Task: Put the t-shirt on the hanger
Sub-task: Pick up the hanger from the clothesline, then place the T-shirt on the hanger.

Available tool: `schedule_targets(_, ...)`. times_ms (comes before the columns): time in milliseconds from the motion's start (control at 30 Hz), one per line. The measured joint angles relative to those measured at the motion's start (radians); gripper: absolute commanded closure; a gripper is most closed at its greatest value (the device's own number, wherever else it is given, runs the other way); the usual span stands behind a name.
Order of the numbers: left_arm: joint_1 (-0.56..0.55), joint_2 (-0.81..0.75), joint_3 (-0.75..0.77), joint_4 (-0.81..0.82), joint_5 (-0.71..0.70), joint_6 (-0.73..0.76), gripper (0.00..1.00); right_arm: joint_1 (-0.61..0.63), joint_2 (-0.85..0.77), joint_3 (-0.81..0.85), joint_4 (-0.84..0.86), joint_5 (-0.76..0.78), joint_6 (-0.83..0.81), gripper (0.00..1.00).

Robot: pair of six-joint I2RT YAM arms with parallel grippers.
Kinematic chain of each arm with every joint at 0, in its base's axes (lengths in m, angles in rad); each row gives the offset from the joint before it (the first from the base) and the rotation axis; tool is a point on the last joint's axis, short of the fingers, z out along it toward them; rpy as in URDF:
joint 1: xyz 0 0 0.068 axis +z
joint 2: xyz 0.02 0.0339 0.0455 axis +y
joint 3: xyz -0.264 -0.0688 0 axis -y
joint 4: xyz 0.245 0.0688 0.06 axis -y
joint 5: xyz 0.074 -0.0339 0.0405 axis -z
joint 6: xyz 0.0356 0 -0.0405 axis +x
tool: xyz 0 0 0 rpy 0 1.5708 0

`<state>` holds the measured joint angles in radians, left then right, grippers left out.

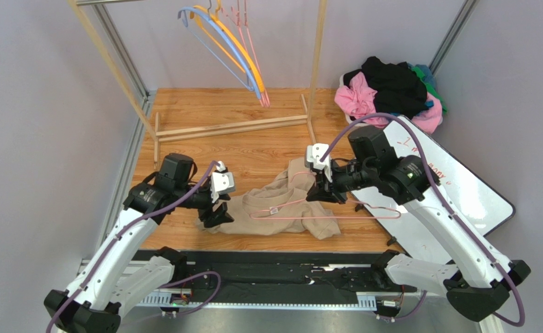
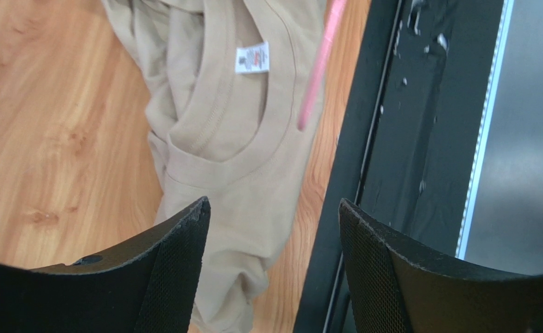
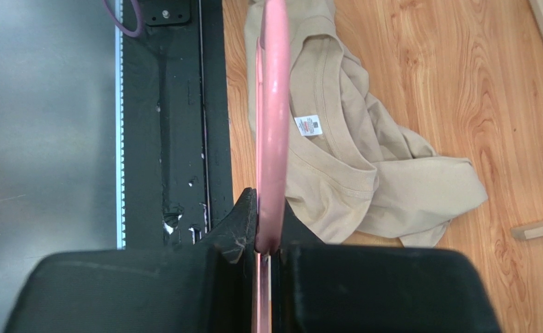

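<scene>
The tan t-shirt [image 1: 281, 205] lies crumpled on the wooden table, its collar and white neck label [image 2: 252, 57] facing up. A thin pink hanger [image 1: 309, 217] is held above the shirt, reaching right toward the whiteboard. My right gripper [image 1: 320, 194] is shut on the hanger's wire [image 3: 273, 125], which runs straight out between its jaws above the t-shirt [image 3: 336, 173]. My left gripper [image 1: 215, 216] is open at the shirt's left edge. Shirt cloth [image 2: 253, 201] shows between its fingers [image 2: 183, 263] but is not pinched. One pink hanger end [image 2: 319, 69] is above the collar.
A wooden rack [image 1: 232, 128] at the back carries blue, orange and pink hangers [image 1: 232, 48]. A pile of pink, black and green clothes [image 1: 392, 90] sits at the back right. A whiteboard [image 1: 455, 187] lies to the right. A black rail [image 1: 267, 274] borders the near edge.
</scene>
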<state>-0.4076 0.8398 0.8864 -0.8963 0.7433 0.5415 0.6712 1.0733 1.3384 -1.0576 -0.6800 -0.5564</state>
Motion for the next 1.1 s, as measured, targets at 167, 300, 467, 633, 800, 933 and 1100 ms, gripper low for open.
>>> schedule_targets(167,0.003,0.076,-0.004,-0.048,-0.034,0.097,0.27,-0.04,0.134,0.025,0.001,-0.002,-0.004,1.0)
schedule_targets(300,0.004,0.101,-0.004,-0.025,-0.066,0.129,0.28,-0.067,0.243,0.044,0.007,-0.008,-0.004,1.0)
schedule_targets(467,0.004,0.13,-0.004,-0.002,-0.086,0.179,0.28,-0.087,0.303,0.064,0.015,-0.034,-0.003,1.0)
schedule_targets(633,0.003,0.161,-0.013,0.023,-0.091,0.229,0.29,-0.101,0.354,0.081,0.049,-0.073,0.0,1.0)
schedule_targets(800,0.003,0.223,-0.014,0.046,-0.092,0.272,0.3,-0.103,0.409,0.084,0.082,-0.099,0.003,1.0)
schedule_targets(933,0.004,0.279,-0.014,0.069,-0.096,0.301,0.31,-0.103,0.441,0.084,0.106,-0.117,0.008,1.0)
schedule_targets(1100,0.003,0.324,-0.014,0.079,-0.102,0.338,0.44,-0.103,0.481,0.087,0.144,-0.153,0.018,1.0)
